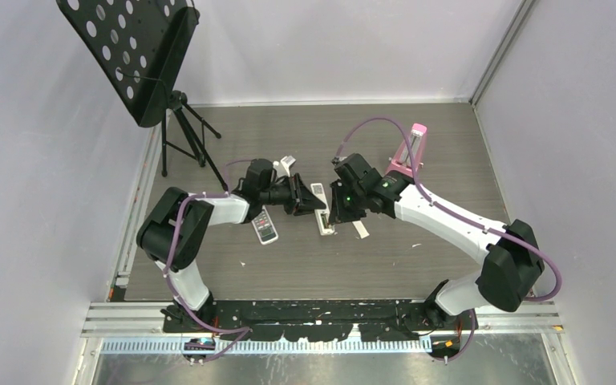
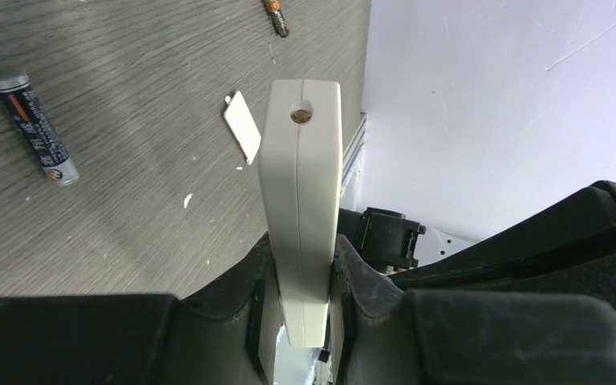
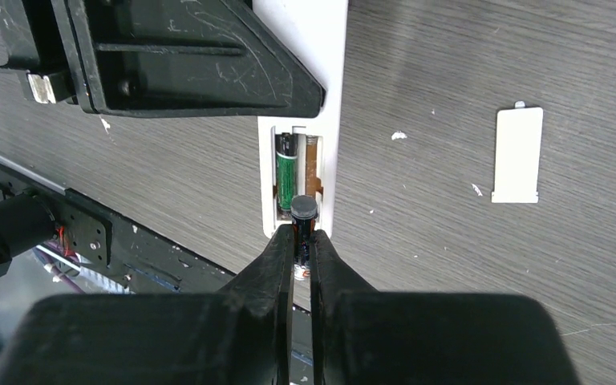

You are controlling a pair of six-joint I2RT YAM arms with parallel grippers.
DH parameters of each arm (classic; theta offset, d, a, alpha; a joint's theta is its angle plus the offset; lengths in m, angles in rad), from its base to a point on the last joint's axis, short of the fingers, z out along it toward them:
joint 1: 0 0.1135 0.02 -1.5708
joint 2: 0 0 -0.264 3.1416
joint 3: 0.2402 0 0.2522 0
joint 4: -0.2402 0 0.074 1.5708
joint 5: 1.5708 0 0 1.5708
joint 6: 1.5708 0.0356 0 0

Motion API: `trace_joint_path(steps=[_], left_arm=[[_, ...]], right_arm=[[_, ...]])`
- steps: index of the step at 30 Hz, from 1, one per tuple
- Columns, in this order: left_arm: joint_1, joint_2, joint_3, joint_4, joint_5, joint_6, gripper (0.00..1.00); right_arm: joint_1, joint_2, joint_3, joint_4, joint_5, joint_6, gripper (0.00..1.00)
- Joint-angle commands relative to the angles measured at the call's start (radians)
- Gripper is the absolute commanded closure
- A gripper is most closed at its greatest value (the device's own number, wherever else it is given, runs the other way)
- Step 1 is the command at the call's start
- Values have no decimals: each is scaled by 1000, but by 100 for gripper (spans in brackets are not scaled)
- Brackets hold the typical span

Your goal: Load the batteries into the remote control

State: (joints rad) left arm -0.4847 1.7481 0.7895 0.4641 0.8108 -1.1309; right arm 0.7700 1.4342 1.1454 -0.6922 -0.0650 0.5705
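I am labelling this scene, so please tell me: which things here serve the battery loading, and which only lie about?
Job: remote control, held by left gripper; dark battery in right gripper; green battery, already seated; loose battery; compartment cover.
Lying about: second remote; music stand; pink object.

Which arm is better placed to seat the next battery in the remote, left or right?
Right. The right gripper pinches a battery at the empty slot, beside the green battery that is seated there. The left gripper is clamped on the remote control, holding it steady.
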Motion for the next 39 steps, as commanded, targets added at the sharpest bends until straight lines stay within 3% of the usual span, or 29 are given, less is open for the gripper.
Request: trace_joint_path(steps=[1, 13, 20, 27, 30, 35, 39], left_arm=[[-6, 11, 31, 91, 36, -43, 100], [-6, 15, 33, 151, 39, -113, 100], [-6, 20, 39, 179, 43, -140, 100], [-5, 29, 14, 282, 24, -244, 100], [-2, 44, -1, 360, 9, -321, 100], [5, 74, -39, 526, -36, -474, 100], [5, 68, -55, 591, -75, -551, 100]], right_arm=[[-1, 15, 18, 41, -11, -4, 90], [-1, 42, 29, 42, 28, -21, 85], [-2, 33, 46, 40, 110, -15, 70], [-3, -8, 44, 56, 170, 20, 63], [-4, -53, 25, 95, 173, 47, 59], [-23, -150, -38, 223, 160, 135, 42], [-36, -222, -111, 325, 167, 215, 35]])
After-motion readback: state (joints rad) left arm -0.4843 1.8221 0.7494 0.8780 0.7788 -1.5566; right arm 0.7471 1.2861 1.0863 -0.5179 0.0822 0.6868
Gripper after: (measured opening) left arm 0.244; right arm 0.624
